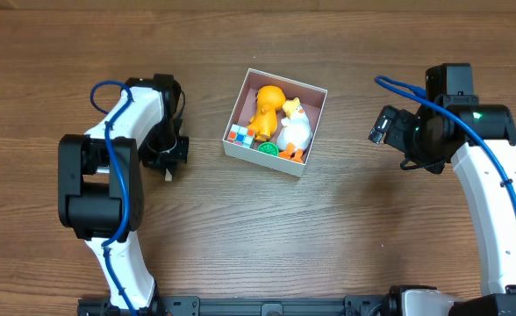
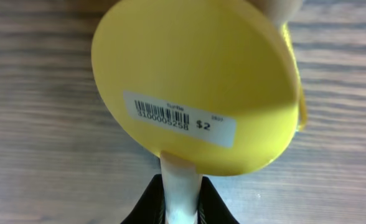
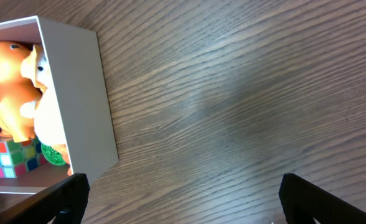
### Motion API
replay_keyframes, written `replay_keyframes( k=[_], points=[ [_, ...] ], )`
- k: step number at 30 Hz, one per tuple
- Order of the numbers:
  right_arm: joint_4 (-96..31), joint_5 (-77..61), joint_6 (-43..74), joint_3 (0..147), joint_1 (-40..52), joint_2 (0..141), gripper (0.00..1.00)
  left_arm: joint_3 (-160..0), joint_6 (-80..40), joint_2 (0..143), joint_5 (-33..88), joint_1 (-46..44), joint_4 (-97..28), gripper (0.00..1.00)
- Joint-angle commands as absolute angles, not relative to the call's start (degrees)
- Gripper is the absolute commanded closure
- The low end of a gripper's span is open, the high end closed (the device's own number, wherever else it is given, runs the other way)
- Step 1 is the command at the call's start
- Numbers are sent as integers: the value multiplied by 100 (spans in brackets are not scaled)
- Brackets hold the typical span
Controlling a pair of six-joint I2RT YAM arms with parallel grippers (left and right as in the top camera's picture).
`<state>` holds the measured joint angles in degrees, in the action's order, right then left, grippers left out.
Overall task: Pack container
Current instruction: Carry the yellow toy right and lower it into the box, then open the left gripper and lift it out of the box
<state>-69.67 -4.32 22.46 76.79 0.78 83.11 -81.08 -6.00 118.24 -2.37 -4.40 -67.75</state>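
Pinching the pale stem (image 2: 182,186) of a yellow barcoded disc (image 2: 195,74) in the left gripper (image 2: 182,210), container (image 1: 262,161) off to its right, right gripper (image 3: 192,202) spread empty.

Matt white cardboard container (image 3: 83,93); wood-grain table (image 1: 372,246); smooth yellow plastic disc (image 2: 195,68).

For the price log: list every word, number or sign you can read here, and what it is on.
"$2": white sticker on the yellow disc.
"3100005258": under the barcode on that sticker, slightly blurred.
Two tiny prints above them: too blurred to read.
Nothing else readable.
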Motion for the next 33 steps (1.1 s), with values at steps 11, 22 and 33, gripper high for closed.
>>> replay_keyframes(
  k=[11,22,33],
  points=[
    [-6976,-458,2250,7725,67,8241,0,-10394,829,10344,635,-2178,-7111,92],
    [-7081,-458,2252,7725,67,8241,0,-10394,3111,11773,576,-3415,-7124,90],
    [-7133,-460,2250,7725,67,8241,0,-10394,773,11850,456,-3323,-6213,74]
  ],
)
